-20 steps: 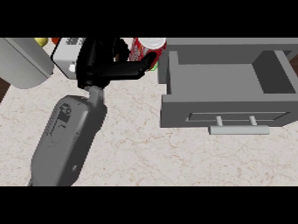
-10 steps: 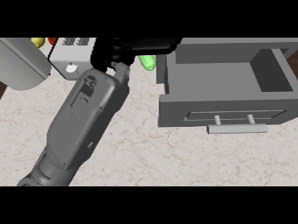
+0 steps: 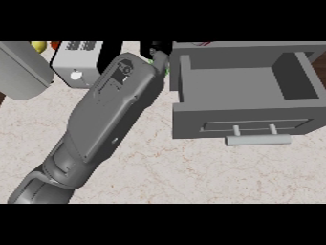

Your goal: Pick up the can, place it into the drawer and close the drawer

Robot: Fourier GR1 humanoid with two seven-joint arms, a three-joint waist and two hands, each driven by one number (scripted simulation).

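Left hand [image 3: 155, 51] mostly hidden behind forearm, finger state unreadable. Can not visible. Hand sits just left of open drawer [image 3: 246, 103].

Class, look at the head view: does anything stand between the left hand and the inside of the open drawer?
Yes: the drawer's left wall rises between the left hand and the drawer's inside. The can itself cannot be made out.
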